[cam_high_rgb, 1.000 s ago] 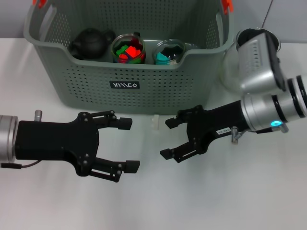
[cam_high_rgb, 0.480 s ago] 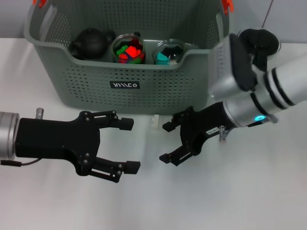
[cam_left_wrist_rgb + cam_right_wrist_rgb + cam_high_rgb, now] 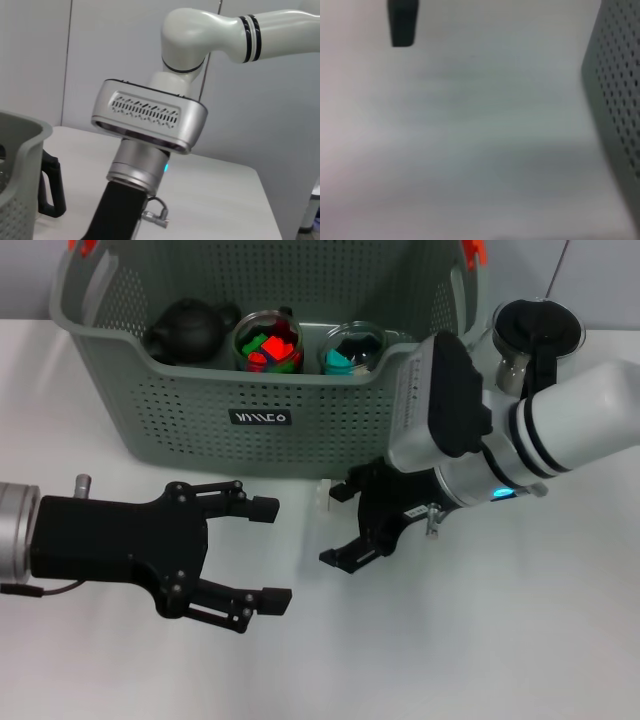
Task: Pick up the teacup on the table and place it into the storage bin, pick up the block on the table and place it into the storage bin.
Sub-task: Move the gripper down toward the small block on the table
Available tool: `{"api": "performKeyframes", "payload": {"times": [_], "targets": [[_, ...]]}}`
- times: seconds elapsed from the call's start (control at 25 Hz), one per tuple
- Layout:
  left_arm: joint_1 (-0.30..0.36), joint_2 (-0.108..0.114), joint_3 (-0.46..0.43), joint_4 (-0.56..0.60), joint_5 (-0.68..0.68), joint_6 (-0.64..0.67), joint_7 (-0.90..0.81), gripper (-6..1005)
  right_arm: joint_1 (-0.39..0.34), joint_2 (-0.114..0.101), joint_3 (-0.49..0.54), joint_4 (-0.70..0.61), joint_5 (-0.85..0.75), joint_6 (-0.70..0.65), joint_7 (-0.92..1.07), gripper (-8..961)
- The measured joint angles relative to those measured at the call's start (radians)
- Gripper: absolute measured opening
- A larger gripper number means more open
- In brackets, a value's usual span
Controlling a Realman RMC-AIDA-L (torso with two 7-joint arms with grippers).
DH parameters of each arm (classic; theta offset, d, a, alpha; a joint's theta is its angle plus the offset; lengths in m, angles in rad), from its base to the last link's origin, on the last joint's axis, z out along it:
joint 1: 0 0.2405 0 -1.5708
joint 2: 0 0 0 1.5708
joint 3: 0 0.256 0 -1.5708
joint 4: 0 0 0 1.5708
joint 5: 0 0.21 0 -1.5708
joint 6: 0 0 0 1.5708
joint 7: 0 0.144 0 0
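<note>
Bright even overhead light; soft shadows; right wrist view blurred.

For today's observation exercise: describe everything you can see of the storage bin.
The storage bin is a large grey-green plastic basket with perforated walls, a small black label with white lettering on its front and orange clips at the top corners. It stands upright on the white table and holds a dark teapot and two clear containers of coloured pieces.

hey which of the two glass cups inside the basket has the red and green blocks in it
The middle one, the glass cup right beside the dark teapot in the storage bin. The other glass cup, nearer the bin's right end, shows only teal pieces.
</note>
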Motion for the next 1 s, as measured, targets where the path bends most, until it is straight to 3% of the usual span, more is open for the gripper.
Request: {"api": "performKeyframes", "payload": {"times": [0.24,1.0], "targets": [[0.001,0.000,0.002,0.001,0.005,0.003,0.000,968,0.000,0.001,-0.055,0.014,0.074,0.070,0.000,927],[0.001,-0.001,0.002,-0.003,0.006,0.012,-0.001,968,-0.002,0.000,-0.060,0.076,0.165,0.142,0.002,928]]}}
